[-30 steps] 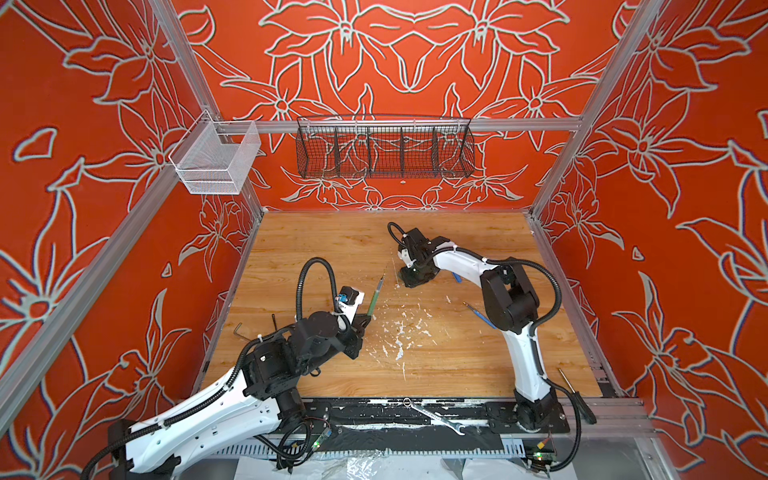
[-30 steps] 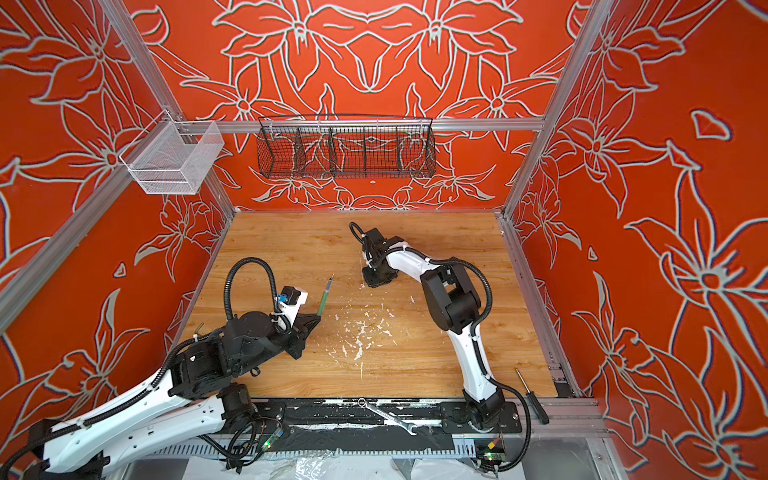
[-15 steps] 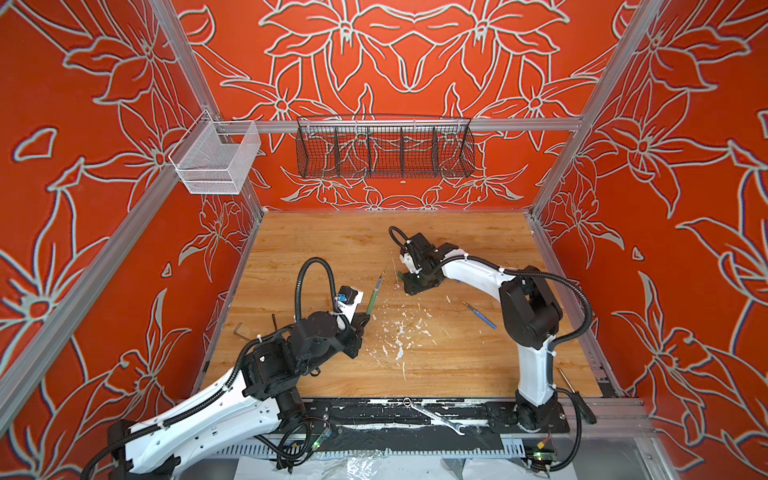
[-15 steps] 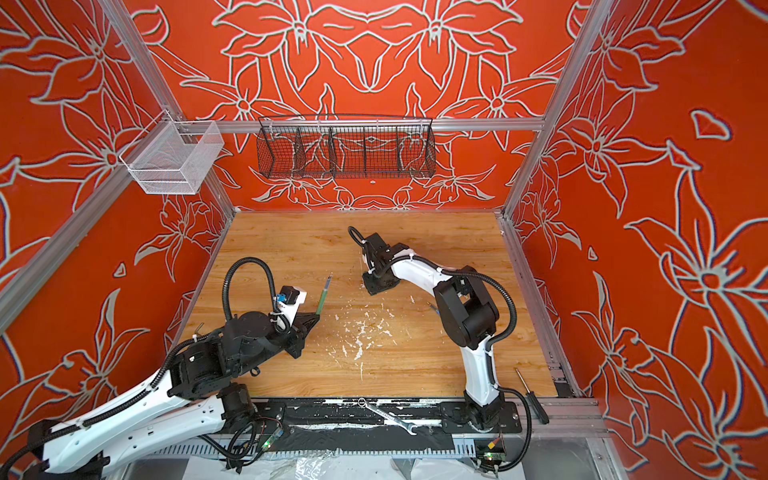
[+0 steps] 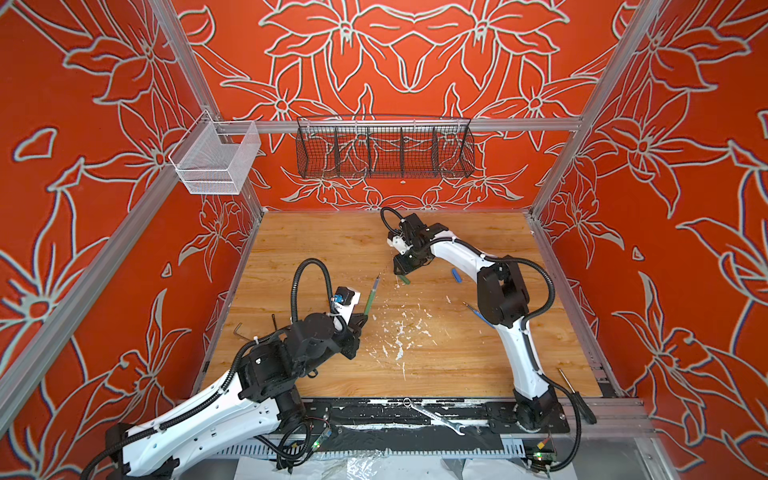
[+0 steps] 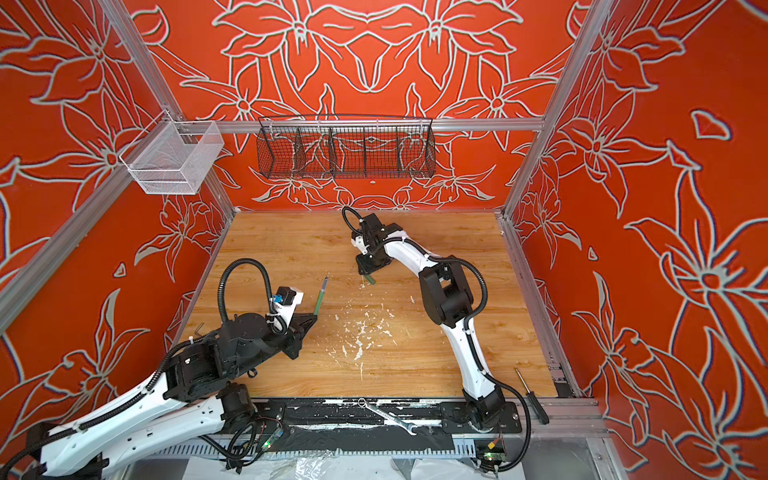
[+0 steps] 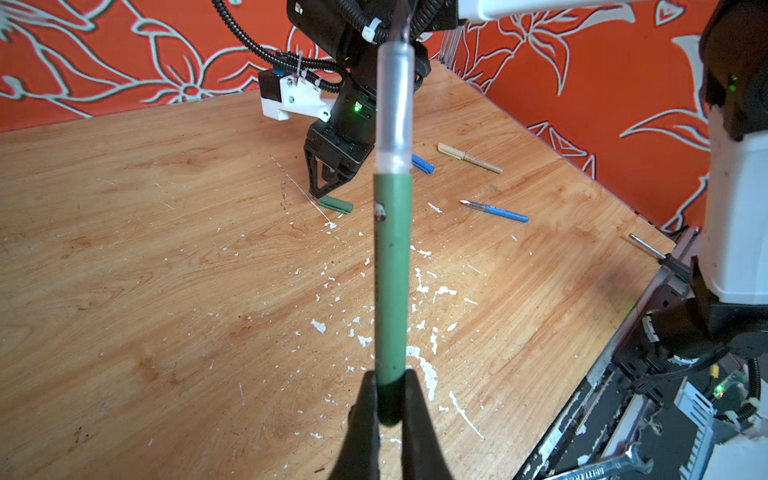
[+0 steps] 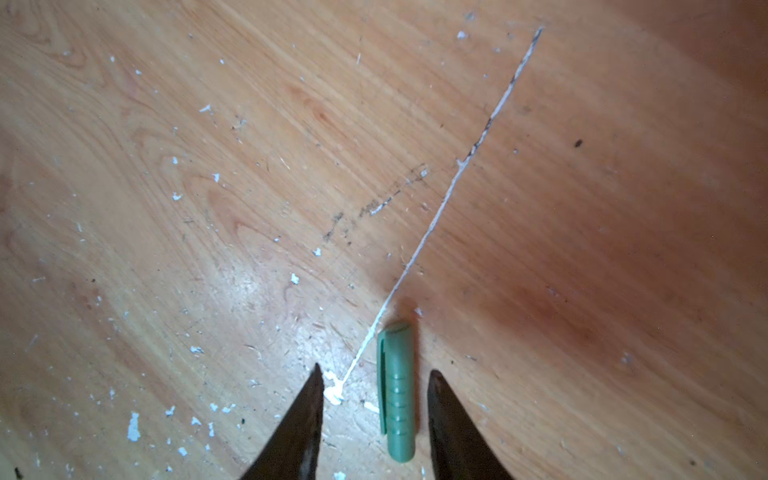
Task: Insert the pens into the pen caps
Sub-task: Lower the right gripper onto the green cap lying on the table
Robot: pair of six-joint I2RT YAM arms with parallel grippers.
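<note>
The right arm (image 5: 503, 291) hides most of the blue pen (image 5: 469, 307).

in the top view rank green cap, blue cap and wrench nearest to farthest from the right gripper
1. green cap, between the right gripper's fingers
2. blue cap, further right on the table
3. wrench, on the front rail

Both top views share the whole table (image 5: 457, 365) from above; wrist cameras sit close over it.
</note>
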